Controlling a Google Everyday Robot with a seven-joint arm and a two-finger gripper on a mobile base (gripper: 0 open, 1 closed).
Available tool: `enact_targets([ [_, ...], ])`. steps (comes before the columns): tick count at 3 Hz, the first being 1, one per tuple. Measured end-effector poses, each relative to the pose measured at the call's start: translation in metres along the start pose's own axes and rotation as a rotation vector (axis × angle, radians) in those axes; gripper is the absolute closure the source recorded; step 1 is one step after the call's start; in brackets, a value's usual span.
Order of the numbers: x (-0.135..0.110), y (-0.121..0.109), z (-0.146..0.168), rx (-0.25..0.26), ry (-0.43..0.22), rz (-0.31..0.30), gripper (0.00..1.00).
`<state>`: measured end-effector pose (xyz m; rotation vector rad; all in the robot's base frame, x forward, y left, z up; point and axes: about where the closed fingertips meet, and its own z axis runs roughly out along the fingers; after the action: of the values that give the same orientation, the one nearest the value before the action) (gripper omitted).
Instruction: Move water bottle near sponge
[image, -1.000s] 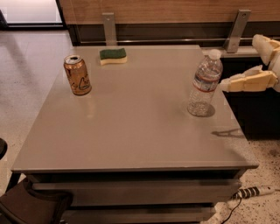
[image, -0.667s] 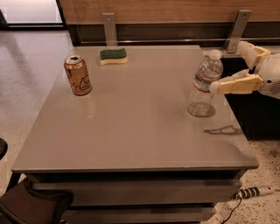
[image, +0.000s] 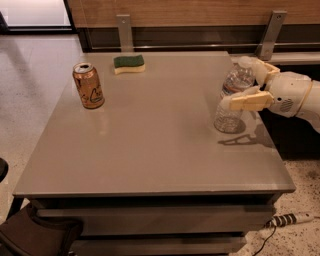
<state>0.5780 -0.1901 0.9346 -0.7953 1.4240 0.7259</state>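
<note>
The water bottle (image: 229, 116) stands upright near the table's right edge; it is clear ribbed plastic with a white cap. The sponge (image: 129, 63), green on top and pale yellow below, lies at the table's far edge, left of centre and far from the bottle. My gripper (image: 241, 85) reaches in from the right. Its fingers are open and straddle the bottle: one pale finger (image: 245, 102) crosses in front of the bottle's middle, and the other (image: 267, 71) is behind it near the cap. The bottle rests on the table.
An orange-gold drink can (image: 88, 85) stands at the left of the grey table (image: 150, 150). Two metal brackets (image: 124, 30) rise behind the far edge under a wooden wall. A power strip (image: 290, 219) lies on the floor at the lower right, and a dark bag (image: 35, 235) at the lower left.
My gripper has moved left from beside the bottle, so its fingers are now on either side of it. The bottle, can and sponge have not moved.
</note>
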Motion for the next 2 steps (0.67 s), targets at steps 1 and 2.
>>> enact_targets([
  [1, -0.0007, 0.0012, 0.0019, -0.004, 0.000, -0.001, 0.16],
  [2, -0.0014, 0.0026, 0.0043, -0.009, -0.001, -0.001, 0.41],
])
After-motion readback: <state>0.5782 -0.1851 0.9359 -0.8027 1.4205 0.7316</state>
